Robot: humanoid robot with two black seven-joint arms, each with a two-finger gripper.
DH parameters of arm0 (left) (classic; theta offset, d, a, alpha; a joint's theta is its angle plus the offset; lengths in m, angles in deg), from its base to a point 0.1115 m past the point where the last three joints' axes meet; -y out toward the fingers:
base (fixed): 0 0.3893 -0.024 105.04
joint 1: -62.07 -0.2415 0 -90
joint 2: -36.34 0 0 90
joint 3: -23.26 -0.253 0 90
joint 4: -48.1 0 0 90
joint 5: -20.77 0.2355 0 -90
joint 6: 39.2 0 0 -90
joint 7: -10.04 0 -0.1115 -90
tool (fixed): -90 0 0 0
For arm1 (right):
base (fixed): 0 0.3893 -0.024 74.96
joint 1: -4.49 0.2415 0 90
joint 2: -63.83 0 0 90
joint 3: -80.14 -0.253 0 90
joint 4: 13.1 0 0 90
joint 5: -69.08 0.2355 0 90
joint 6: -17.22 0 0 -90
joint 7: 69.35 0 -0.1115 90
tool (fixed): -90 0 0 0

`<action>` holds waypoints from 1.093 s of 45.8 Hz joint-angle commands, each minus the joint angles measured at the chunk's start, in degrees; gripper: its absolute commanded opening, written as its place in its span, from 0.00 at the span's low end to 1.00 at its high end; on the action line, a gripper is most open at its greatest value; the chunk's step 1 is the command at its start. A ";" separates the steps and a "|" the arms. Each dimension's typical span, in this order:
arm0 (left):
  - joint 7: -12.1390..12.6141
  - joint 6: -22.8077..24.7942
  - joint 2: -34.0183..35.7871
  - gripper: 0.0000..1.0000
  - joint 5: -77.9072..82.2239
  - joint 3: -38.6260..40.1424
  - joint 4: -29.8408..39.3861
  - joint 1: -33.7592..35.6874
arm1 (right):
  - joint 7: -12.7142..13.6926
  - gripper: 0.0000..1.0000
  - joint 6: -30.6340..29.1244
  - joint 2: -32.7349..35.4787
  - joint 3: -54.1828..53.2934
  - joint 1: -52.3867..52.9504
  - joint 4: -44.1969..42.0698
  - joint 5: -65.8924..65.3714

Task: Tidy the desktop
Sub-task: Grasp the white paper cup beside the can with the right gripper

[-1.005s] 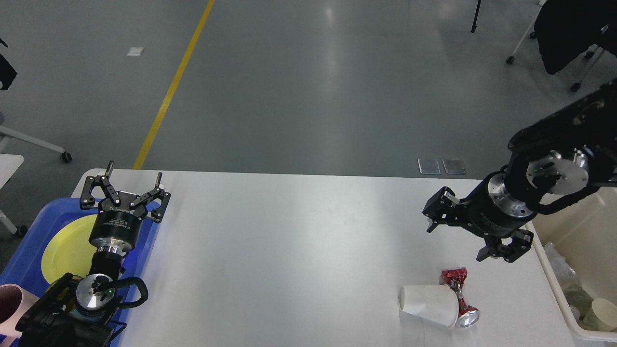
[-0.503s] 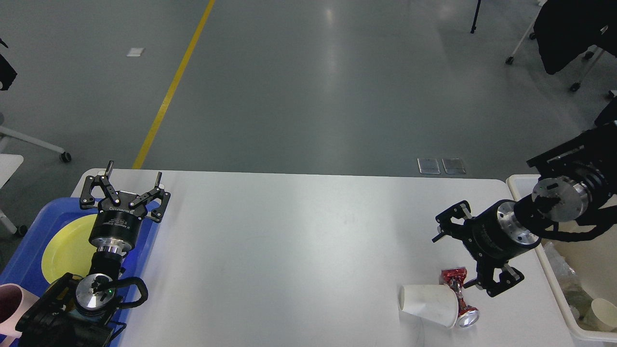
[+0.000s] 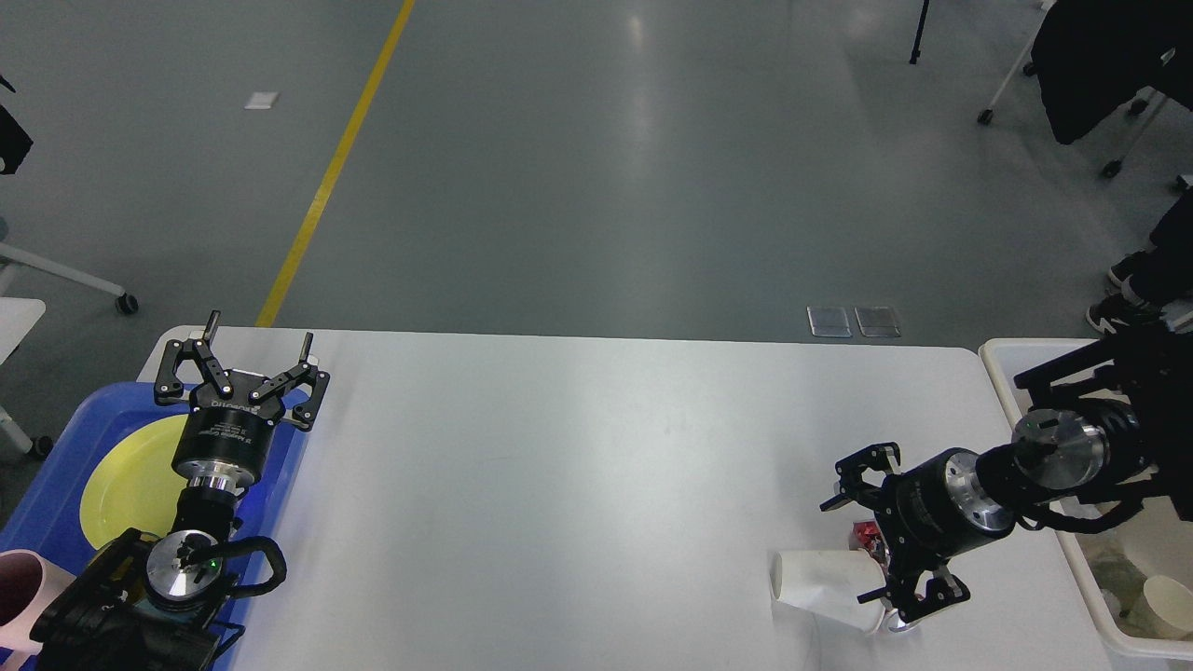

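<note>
**White counter with a toppled cup and crushed can at its near right**

The counter point(image 3: 578, 485) is a broad, smooth, plain white rectangle with rounded far corners. It fills the lower half of the head view and runs from the blue tray point(image 3: 56, 485) at its left end to the cream bin point(image 3: 1016, 373) at its right end. Its surface is glossy enough to carry soft reflections of the ceiling light, and most of it lies bare.

Near the front right lies a white paper cup point(image 3: 820, 582) on its side, mouth pointing right. Just behind and beside it a crushed red can point(image 3: 867, 535) shows only in part, the rest hidden by the arm.

The right gripper point(image 3: 876, 531) reaches in from the right, low over the cup and can, its jaws spread wide: one finger stands above the can, the other over the cup's rim. Whether they touch either thing cannot be told.

The left gripper point(image 3: 244, 359) points away over the far left corner of the counter, jaws spread and holding nothing. Below it a yellow plate point(image 3: 130, 475) lies in the blue tray, and a pink mug point(image 3: 20, 596) sits at the tray's near end.

The bin holds a paper cup point(image 3: 1165, 596) and some clear wrapping.
</note>
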State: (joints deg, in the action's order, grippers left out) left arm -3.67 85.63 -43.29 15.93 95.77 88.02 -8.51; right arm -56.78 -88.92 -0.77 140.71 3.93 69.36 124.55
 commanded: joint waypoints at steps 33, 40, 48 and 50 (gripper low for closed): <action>0.00 0.06 0.00 0.96 0.01 0.00 0.07 0.01 | 0.00 0.91 6.02 -8.34 -7.40 -21.33 -21.73 0.08; 0.00 0.06 0.00 0.96 0.01 0.00 0.07 0.01 | 0.00 0.63 5.41 -8.26 -7.31 -20.19 -21.20 -0.01; 0.00 -0.02 0.00 0.96 0.01 0.00 0.07 0.01 | 0.00 0.15 4.80 -8.26 -7.31 -19.57 -19.88 -0.10; 0.00 -0.02 0.00 0.96 0.01 0.00 0.07 0.01 | 0.00 0.04 4.80 -8.34 -7.40 -19.13 -19.27 -0.19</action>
State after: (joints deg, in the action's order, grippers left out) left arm -3.67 85.69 -43.29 15.93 95.77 88.09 -8.51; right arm -56.77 -83.94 -9.04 133.36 -15.85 48.94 124.49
